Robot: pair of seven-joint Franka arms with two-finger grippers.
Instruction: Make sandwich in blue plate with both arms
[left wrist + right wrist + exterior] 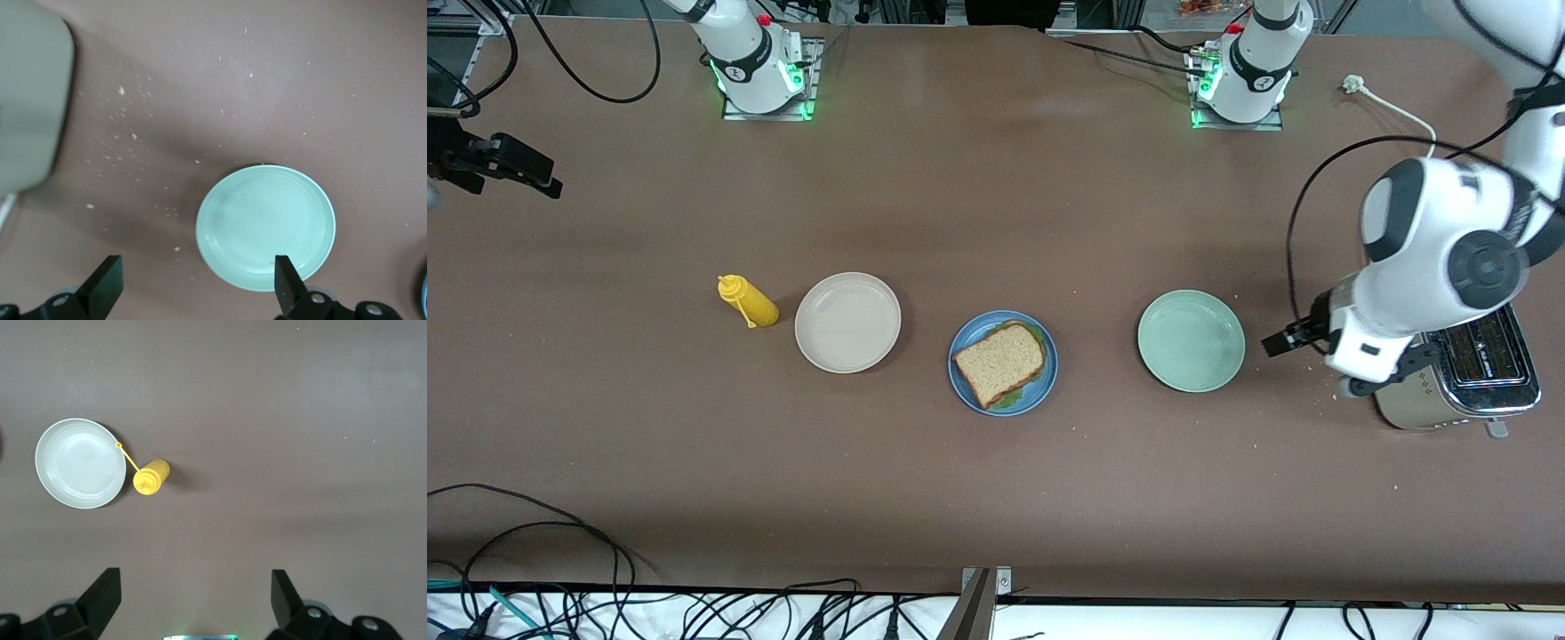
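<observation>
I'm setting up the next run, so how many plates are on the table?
3. The round beige plate lies beside the yellow squeeze bottle, the round blue plate holding the sandwich sits in the middle, and the round pale green plate lies toward the silver toaster. None seems hidden.

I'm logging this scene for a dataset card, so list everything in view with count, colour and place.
sandwich: 1, brown toast over green lettuce, on the blue plate
blue plate: 1, blue, between the other two plates
beige plate: 1, beige, toward the right arm's end
green plate: 1, pale green, toward the left arm's end
mustard bottle: 1, yellow, beside the beige plate
toaster: 1, silver, at the left arm's end
crumbs: many, pale, between toaster and green plate
left gripper: black, open, over the table beside the green plate
right gripper: black, open, over the right arm's end
</observation>
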